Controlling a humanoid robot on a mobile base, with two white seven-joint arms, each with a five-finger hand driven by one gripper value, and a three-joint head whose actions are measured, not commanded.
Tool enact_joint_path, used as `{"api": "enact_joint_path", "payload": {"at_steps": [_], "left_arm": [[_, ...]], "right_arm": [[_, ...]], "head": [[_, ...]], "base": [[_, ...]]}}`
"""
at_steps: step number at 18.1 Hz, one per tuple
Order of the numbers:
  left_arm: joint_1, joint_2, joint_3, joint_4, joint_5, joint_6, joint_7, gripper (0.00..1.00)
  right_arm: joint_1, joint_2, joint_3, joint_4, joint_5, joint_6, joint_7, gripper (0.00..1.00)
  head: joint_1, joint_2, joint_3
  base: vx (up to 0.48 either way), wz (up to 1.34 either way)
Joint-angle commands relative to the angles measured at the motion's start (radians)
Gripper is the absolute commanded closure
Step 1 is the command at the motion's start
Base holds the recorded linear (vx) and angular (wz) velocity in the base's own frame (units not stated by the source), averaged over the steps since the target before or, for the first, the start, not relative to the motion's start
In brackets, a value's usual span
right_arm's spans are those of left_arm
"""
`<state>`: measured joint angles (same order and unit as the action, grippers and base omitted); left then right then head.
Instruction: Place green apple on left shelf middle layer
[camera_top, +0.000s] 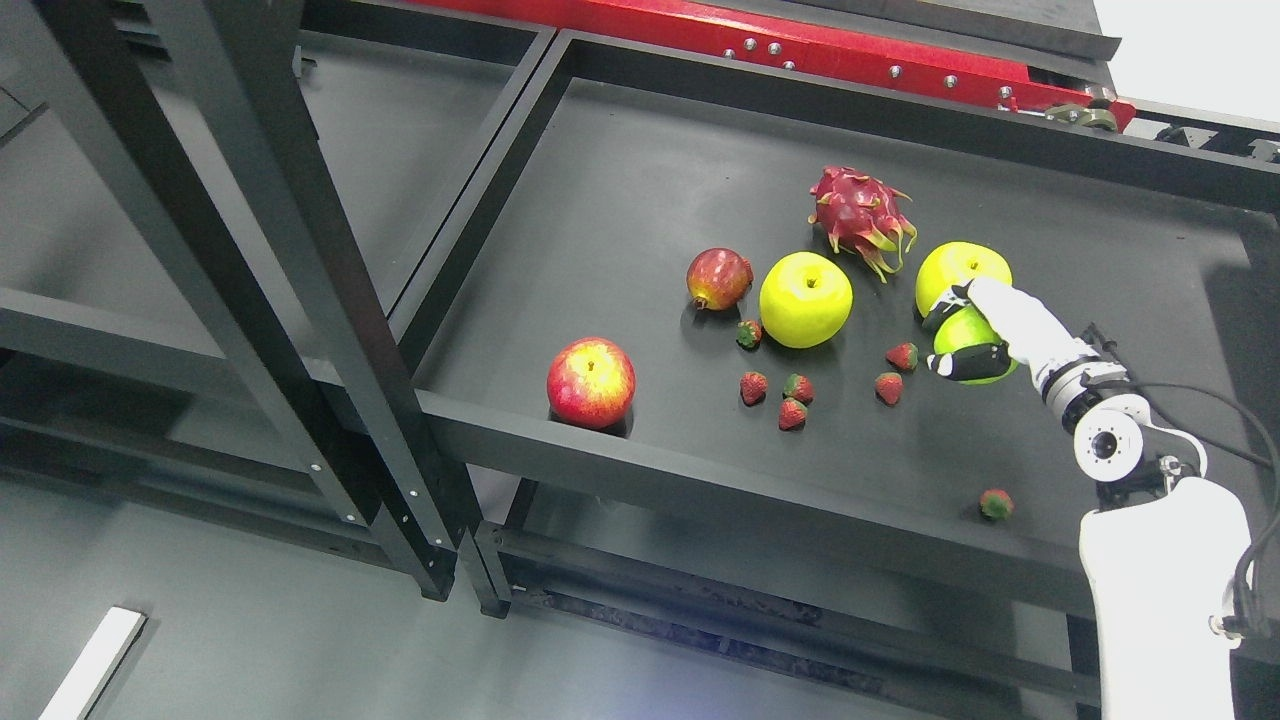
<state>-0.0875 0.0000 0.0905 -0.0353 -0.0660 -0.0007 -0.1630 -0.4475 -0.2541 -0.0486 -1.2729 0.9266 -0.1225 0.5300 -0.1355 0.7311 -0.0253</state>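
Note:
My right hand (941, 337) reaches in from the lower right and is shut on a green apple (970, 335) on the right shelf's black surface (620, 180). Its fingers wrap the apple from above and below. A second, yellow-green apple (958, 266) sits just behind the hand, touching or nearly touching the held one. A third, yellow-green apple (806, 299) lies to the left. The left shelf (390, 120) stands beyond a black upright post (330, 300), and the level seen there holds nothing. The left hand is out of view.
A dragon fruit (862, 216), a dark red fruit (719, 278) and a red apple (591, 382) lie on the right shelf. Several strawberries (792, 412) are scattered near the front, one (996, 503) by the front rim. A red beam (800, 40) runs behind.

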Motion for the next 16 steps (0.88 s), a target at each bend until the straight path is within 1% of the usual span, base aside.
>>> {"api": "enact_joint_path", "payload": {"at_steps": [1, 2, 3, 5, 6, 7, 10, 11, 14, 16], "left_arm": [[0.0, 0.017, 0.0, 0.0, 0.0, -0.001, -0.001, 0.0], [0.0, 0.017, 0.0, 0.0, 0.0, -0.001, 0.0, 0.0], [0.0, 0.017, 0.0, 0.0, 0.0, -0.001, 0.0, 0.0], [0.0, 0.017, 0.0, 0.0, 0.0, -0.001, 0.0, 0.0], [0.0, 0.017, 0.0, 0.0, 0.0, -0.001, 0.0, 0.0], [0.0, 0.017, 0.0, 0.0, 0.0, -0.001, 0.0, 0.0], [0.0, 0.017, 0.0, 0.0, 0.0, -0.001, 0.0, 0.0], [0.0, 0.017, 0.0, 0.0, 0.0, -0.001, 0.0, 0.0], [0.0, 0.017, 0.0, 0.0, 0.0, -0.001, 0.0, 0.0], [0.0, 0.017, 0.0, 0.0, 0.0, -0.001, 0.0, 0.0]], "right_arm": [[0.021, 0.007, 0.073, 0.021, 0.001, 0.0, 0.001, 0.94], [0.02, 0.009, 0.064, 0.021, 0.0, 0.0, -0.002, 0.83], [0.019, 0.013, 0.059, 0.021, -0.006, 0.001, -0.008, 0.63], [0.019, 0.019, 0.053, 0.018, -0.021, 0.006, -0.002, 0.34], [0.019, 0.019, 0.053, 0.017, -0.037, 0.006, 0.004, 0.22], [0.018, 0.021, 0.055, 0.015, -0.052, 0.007, 0.011, 0.15], [0.019, 0.021, 0.056, 0.015, -0.057, 0.006, 0.016, 0.06], [0.024, 0.016, 0.064, 0.014, -0.058, 0.0, 0.016, 0.02], [0.033, 0.001, 0.058, -0.008, -0.063, -0.043, 0.013, 0.01], [0.016, 0.056, -0.014, -0.008, -0.147, -0.055, -0.036, 0.01]], "head": [[0.0, 0.0, 0.0], [0.0, 0.0, 0.0], [0.0, 0.0, 0.0], [0.0, 0.0, 0.0], [0.0, 0.0, 0.0], [0.0, 0.0, 0.0], [0.0, 0.0, 0.0], [0.0, 0.0, 0.0], [0.0, 0.0, 0.0], [0.0, 0.0, 0.0]], "base": [[0.101, -0.03], [0.074, -0.06], [0.074, -0.06], [0.061, -0.05], [0.043, -0.05], [0.043, -0.05], [0.019, -0.01], [0.012, 0.0], [0.0, 0.0], [0.0, 0.0]]}}
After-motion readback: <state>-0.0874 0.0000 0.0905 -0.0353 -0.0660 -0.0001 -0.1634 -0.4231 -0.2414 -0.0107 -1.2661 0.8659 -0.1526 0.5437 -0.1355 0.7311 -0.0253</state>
